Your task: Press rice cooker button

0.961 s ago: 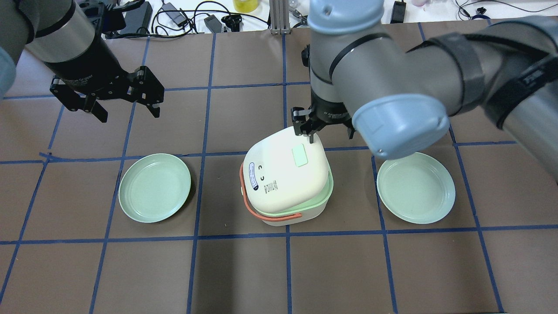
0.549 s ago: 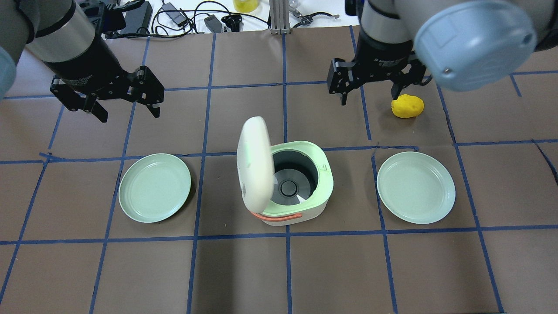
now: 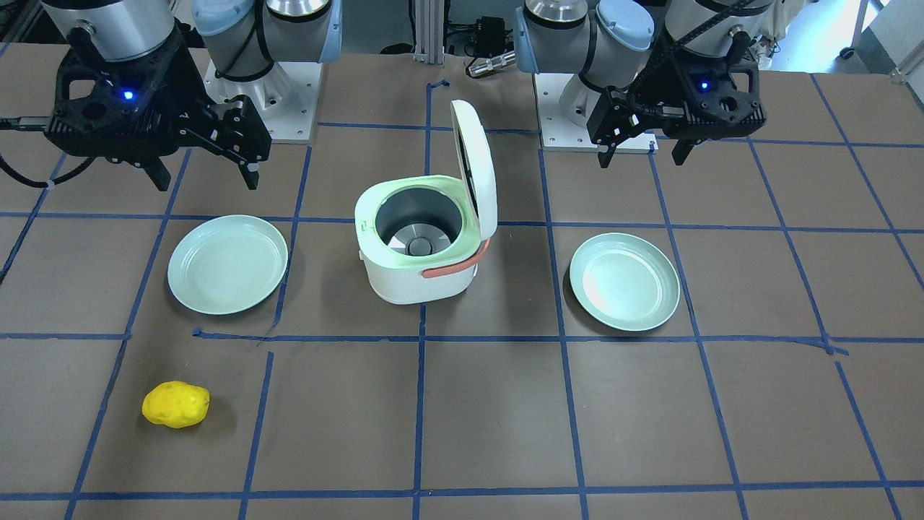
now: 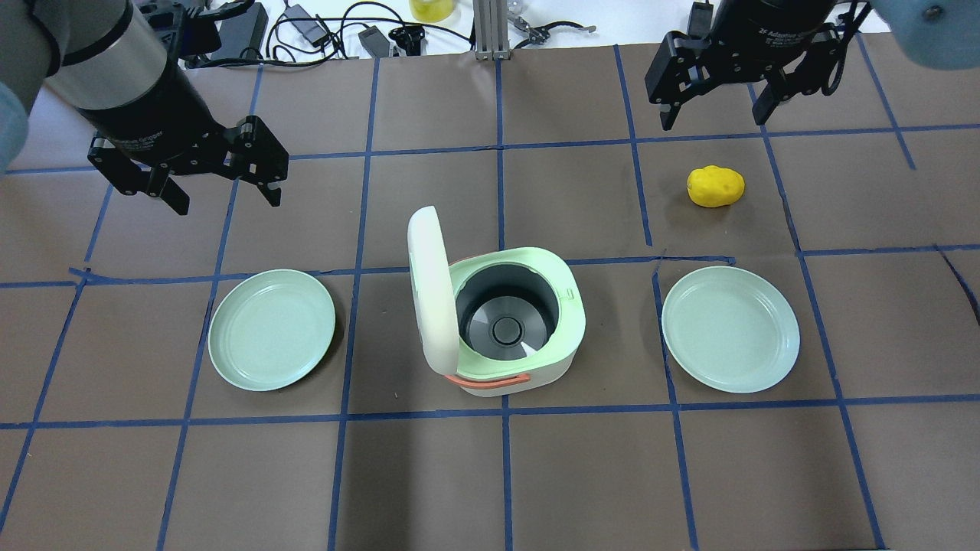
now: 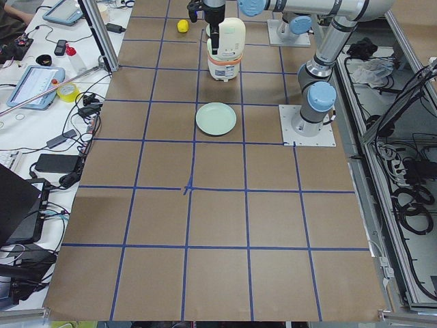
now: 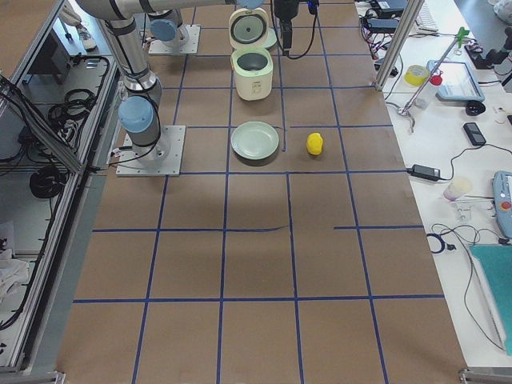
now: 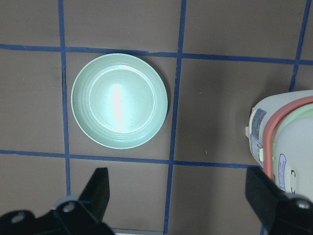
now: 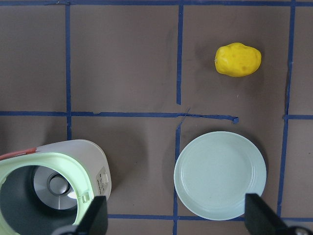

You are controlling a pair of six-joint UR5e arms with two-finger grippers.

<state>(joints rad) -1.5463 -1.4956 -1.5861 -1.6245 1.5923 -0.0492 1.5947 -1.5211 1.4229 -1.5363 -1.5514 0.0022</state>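
Two green plates, the left plate (image 4: pixel 272 329) and the right plate (image 4: pixel 730 329), flank the rice cooker (image 4: pixel 570 306) at the centre of the tabletop (image 4: pixel 429 474). Its lid (image 4: pixel 429 291) stands upright, the pot exposed. Farther off lies a yellow potato (image 4: pixel 715 186). Farthest, the left claw (image 4: pixel 228 203) and right claw (image 4: pixel 712 122) hover, fingers spread, touching nothing.

Bright, even overhead light, soft shadows, a glare streak on the plate (image 7: pixel 120 100), sharp focus.

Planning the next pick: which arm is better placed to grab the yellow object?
Right. The right gripper hangs open close to the yellow object; the left gripper sits on the far side of the rice cooker.
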